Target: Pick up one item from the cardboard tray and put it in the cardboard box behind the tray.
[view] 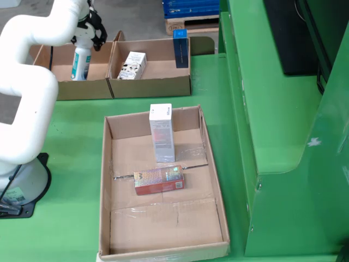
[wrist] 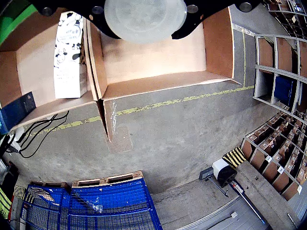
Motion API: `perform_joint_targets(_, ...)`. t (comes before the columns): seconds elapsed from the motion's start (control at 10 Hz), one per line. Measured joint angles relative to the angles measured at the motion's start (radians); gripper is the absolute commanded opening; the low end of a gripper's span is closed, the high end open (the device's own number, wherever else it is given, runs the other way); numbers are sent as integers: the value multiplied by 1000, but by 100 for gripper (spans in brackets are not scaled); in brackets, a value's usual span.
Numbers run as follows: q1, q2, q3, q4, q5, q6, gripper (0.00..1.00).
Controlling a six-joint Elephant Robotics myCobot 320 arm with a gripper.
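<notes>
side view: gripper poised over left cardboard box, carrying white bottle upright, ready for release inside; two items remaining in cardboard tray.

Even, soft daylight and faint shadows in both views (the claw-riding view bows at its edges, seemingly fisheye).

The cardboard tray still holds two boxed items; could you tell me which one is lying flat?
The reddish-brown box nearer the tray's front lies flat on its side. The white box behind it stands upright.
</notes>
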Motion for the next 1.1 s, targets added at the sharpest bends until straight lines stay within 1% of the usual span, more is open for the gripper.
perform_joint_targets(0.2, -6, -98, 0, 91, -20, 2, 0)
perform_joint_targets(0.4, 3, -180, 2, 189, -98, 21, 0)
perform_joint_targets(0.5, 8, -196, 0, 225, -130, 23, 0)
perform_joint_targets(0.7, 9, -196, 0, 322, -140, 25, 0)
perform_joint_targets(1.1, 8, -196, 0, 333, -144, 25, 0)
